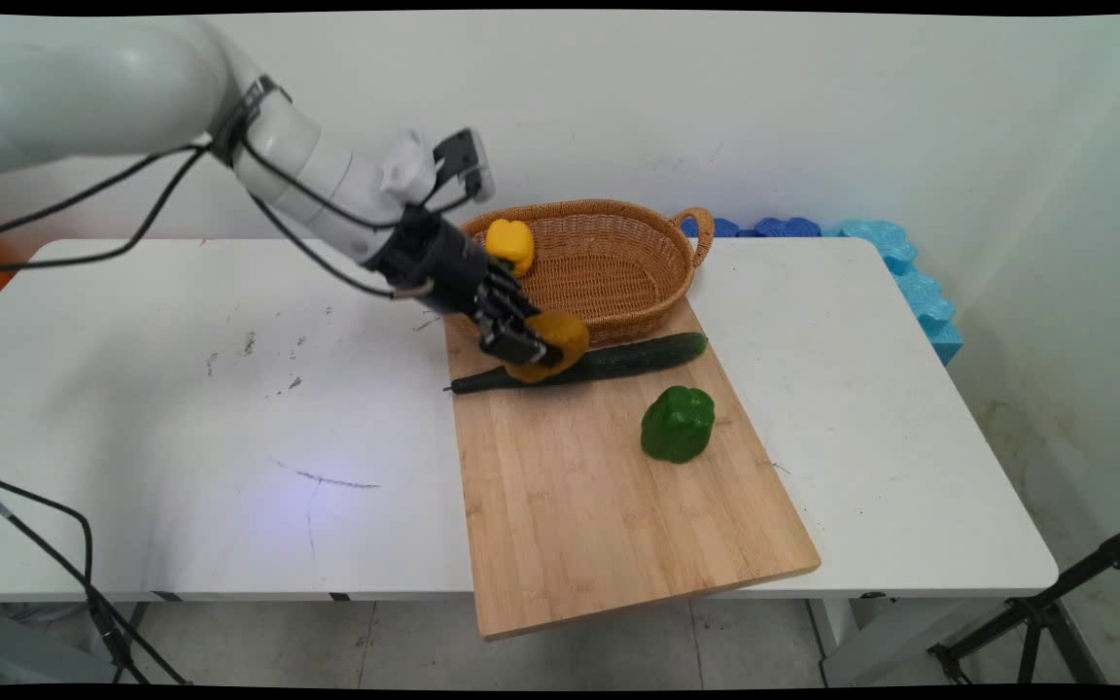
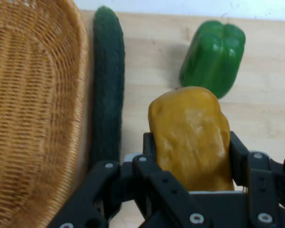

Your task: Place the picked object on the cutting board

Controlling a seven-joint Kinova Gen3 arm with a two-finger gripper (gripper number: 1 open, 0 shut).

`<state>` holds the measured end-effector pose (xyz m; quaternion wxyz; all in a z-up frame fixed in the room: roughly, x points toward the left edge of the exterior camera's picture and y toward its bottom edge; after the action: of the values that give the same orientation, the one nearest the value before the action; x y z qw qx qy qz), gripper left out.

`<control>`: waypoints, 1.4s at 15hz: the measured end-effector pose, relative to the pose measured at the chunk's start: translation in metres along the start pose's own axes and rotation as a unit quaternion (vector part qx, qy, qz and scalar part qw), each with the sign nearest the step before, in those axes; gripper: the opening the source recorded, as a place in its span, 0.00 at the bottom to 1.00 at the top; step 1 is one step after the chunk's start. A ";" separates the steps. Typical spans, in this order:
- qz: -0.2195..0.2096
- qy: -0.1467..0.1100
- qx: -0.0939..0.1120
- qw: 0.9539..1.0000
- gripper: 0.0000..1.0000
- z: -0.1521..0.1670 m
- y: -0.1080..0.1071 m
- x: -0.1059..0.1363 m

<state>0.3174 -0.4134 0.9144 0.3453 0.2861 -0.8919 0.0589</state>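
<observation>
My gripper (image 1: 533,348) is shut on a yellow-orange potato-like lump (image 1: 560,340), seen close up in the hand view as the lump (image 2: 192,137) clamped between both fingers (image 2: 154,152). It hangs just over the long dark cucumber (image 1: 599,362) lying across the far end of the wooden cutting board (image 1: 599,506). That cucumber (image 2: 107,90) runs beside the wicker basket (image 2: 33,104). A green bell pepper (image 1: 679,423) lies on the board to the right; the pepper (image 2: 213,57) sits beyond the held lump.
The wicker basket (image 1: 609,282) stands at the board's far end with a yellow bell pepper (image 1: 509,244) inside, close behind my wrist. Blue foam pieces (image 1: 900,267) line the table's far right edge. Black cables hang from the arm on the left.
</observation>
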 end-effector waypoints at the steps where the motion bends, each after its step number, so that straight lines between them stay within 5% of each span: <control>1: 0.000 -0.002 -0.002 1.000 0.00 0.007 0.003 -0.008; 10: -0.004 -0.016 -0.018 1.000 0.00 0.062 0.020 -0.044; 21: -0.004 -0.018 -0.025 1.000 0.00 0.093 0.028 -0.059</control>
<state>0.2830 -0.3909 0.8086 0.3367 0.2819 -0.8979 0.0300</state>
